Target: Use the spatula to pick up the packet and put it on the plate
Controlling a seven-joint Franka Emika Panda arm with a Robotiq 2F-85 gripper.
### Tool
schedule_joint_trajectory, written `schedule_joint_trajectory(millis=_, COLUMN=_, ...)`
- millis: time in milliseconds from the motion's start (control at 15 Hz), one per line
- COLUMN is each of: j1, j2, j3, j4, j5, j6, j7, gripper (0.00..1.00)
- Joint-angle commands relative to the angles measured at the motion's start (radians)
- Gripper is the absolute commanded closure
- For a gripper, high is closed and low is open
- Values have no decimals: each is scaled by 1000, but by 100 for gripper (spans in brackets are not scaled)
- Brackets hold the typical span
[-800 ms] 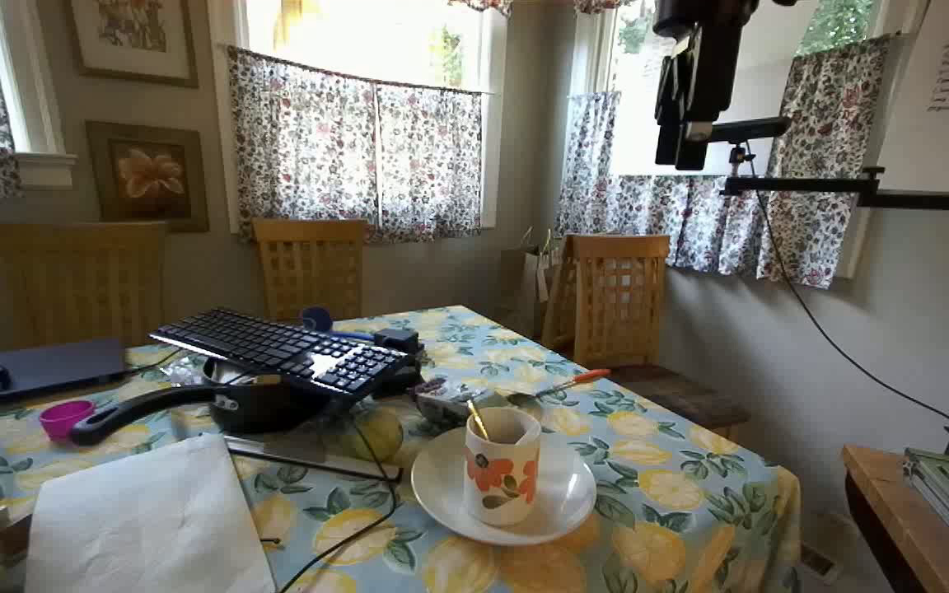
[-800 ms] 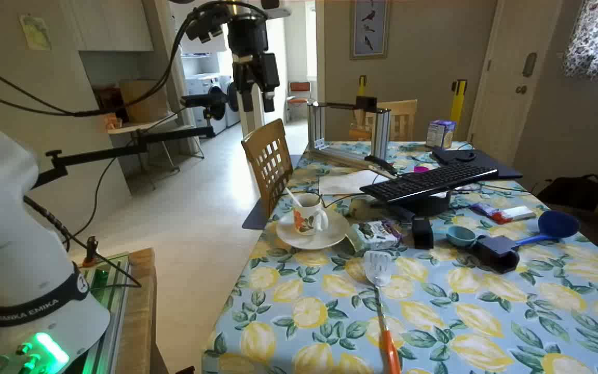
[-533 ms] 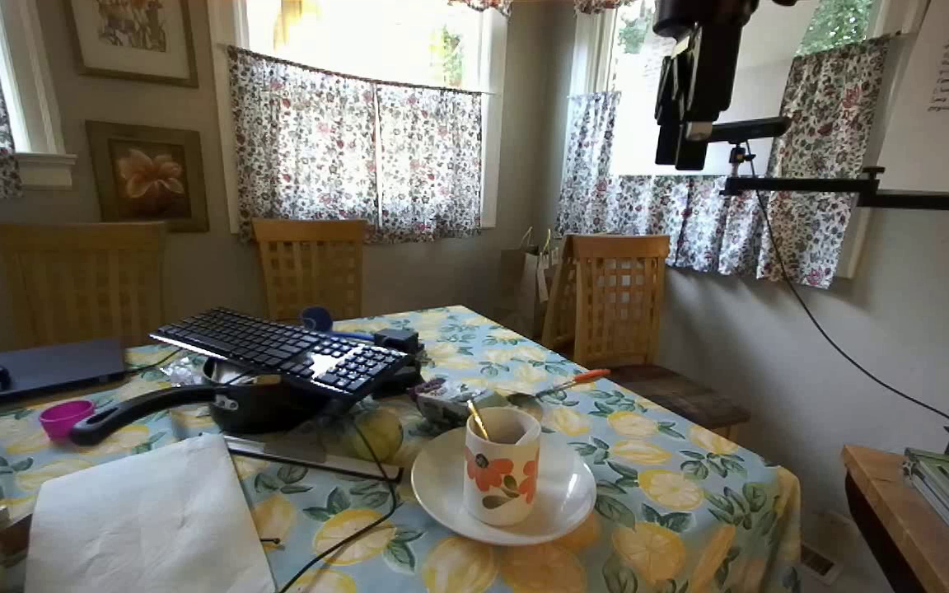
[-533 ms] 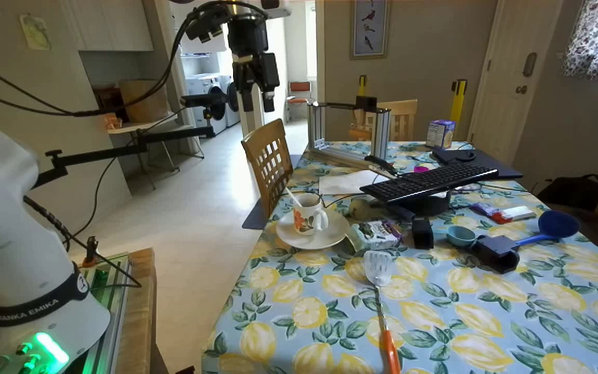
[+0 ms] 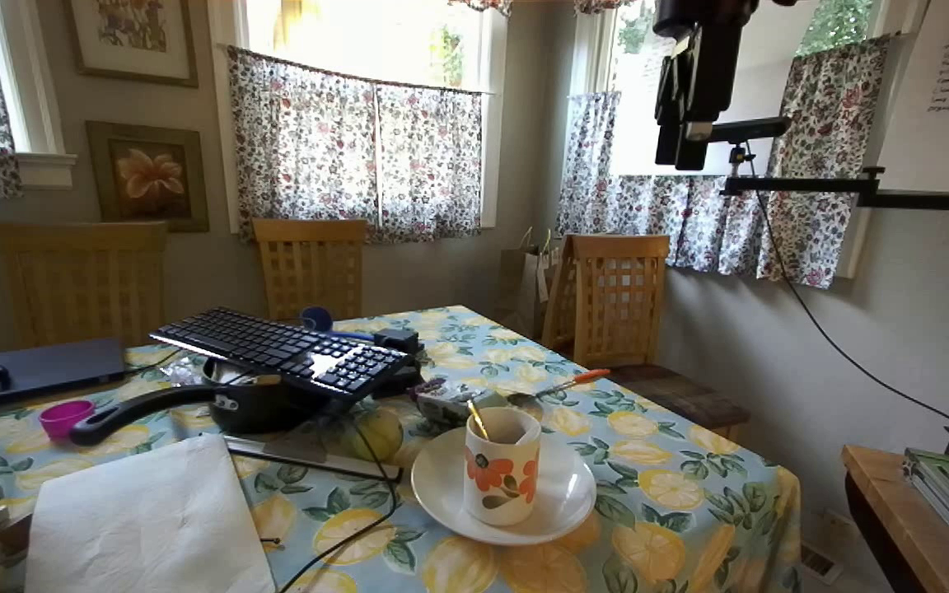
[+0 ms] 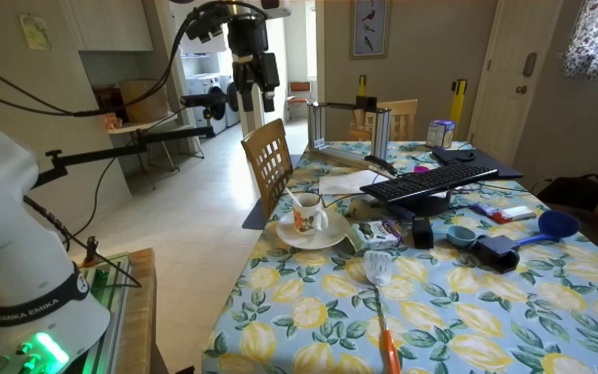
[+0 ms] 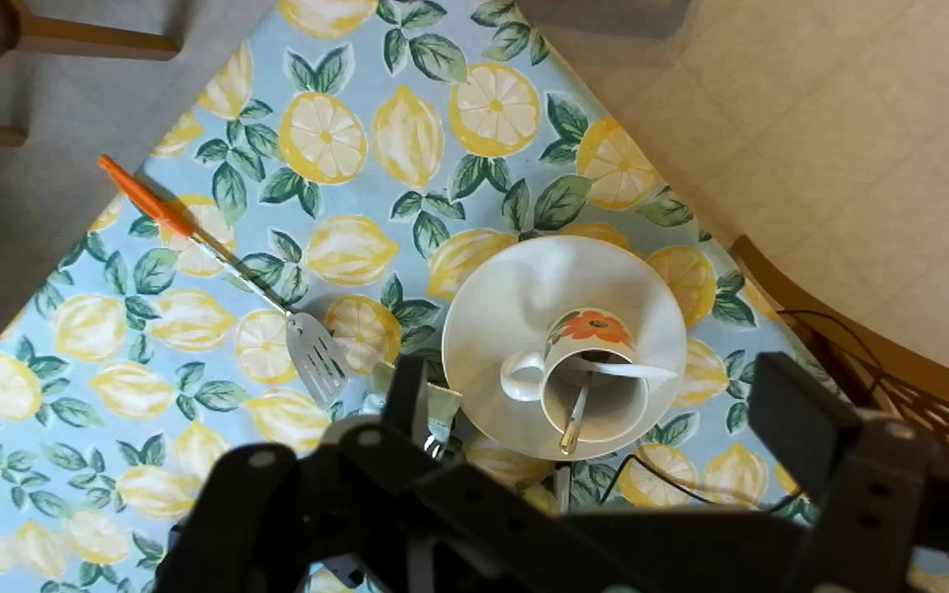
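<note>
Black and hard-edged, the gripper (image 6: 258, 106) hangs high, well clear of the tablecloth (image 6: 330, 311), fingers spread wide and holding nothing. Between the fingertips in the wrist view shows the white plate (image 7: 479, 329), a flowered cup (image 5: 501, 482) standing on it. Take that plate as a clock, twelve toward the top of the view: what looks to be the packet (image 6: 375, 235) lies close by the rim at eight, partly hidden by the gripper; farther out, the spatula (image 7: 237, 273) points its blade in from nine, its handle running off toward ten.

Expect the spatula to be light and stiff, with a thin shank that could roll in the grip. Better to take the handle crosswise, near the shank; its far end seems to overhang the tablecloth's edge, where a nudge might tip it. The packet looks light, its shiny wrap probably slippery on the blade.

Orange handle, silvery shank, pale slotted blade: so the spatula looks, lying down. The packet is boxy, green and white, with purple at the end away from the plate.
</note>
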Motion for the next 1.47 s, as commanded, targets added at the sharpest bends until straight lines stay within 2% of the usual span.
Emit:
schedule_joint_trajectory(millis=0, j1=2, j2=11, j3=-24, j4=-1, j5=-40, j6=7, j7=-48, gripper=0)
schedule_joint_trajectory(millis=333, j1=-5, j2=20, j3=-127, j4=-30, j5=-111, j6=60, j7=-382, gripper=0)
schedule_joint_trajectory(millis=733, j1=-23, j2=71, j3=-257, j4=-15, j5=-85, j6=126, j7=-800, gripper=0)
schedule_joint_trajectory(millis=800, j1=-34, j2=82, j3=-267, j4=-6, j5=-80, j6=122, j7=-821, gripper=0)
schedule_joint_trajectory(millis=867, j1=-34, j2=58, j3=-240, j4=-21, j5=-86, j6=110, j7=-752, gripper=0)
schedule_joint_trajectory(millis=1067, j1=-48, j2=73, j3=-256, j4=-17, j5=-85, j6=114, j7=-803, gripper=0)
schedule_joint_trajectory(millis=1400, j1=-46, j2=74, j3=-253, j4=-17, j5=-85, j6=114, j7=-804, gripper=0)
